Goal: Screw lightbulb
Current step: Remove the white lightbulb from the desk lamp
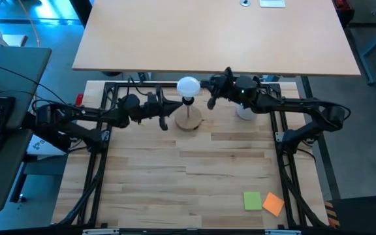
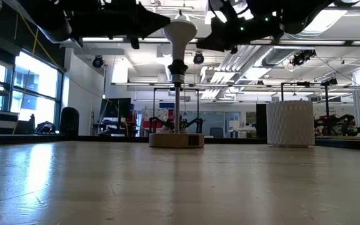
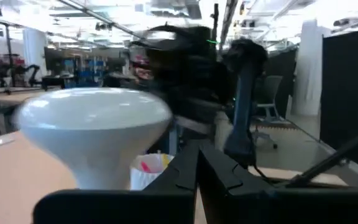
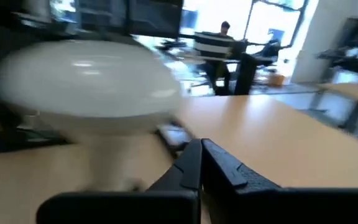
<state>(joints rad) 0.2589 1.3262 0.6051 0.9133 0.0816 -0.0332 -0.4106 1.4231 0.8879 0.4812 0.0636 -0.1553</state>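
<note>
The white lightbulb (image 1: 188,85) stands upright with its narrow base in the black socket (image 2: 177,67) of the round wooden stand (image 1: 188,121), at the far middle of the table. My left gripper (image 1: 164,121) hovers shut just left of the bulb. In the left wrist view the bulb (image 3: 95,134) sits beside my shut fingers (image 3: 197,158). My right gripper (image 1: 211,102) hovers shut just right of the bulb. In the right wrist view the bulb (image 4: 86,81) lies off to the side of that gripper's fingers (image 4: 201,155). Neither gripper visibly touches the bulb.
A white cup (image 1: 243,112) stands right of the stand, under my right arm; pink items show in it (image 3: 146,167). A green note (image 1: 252,200) and an orange note (image 1: 274,203) lie at the near right. A tan tabletop (image 1: 214,32) lies beyond the far edge.
</note>
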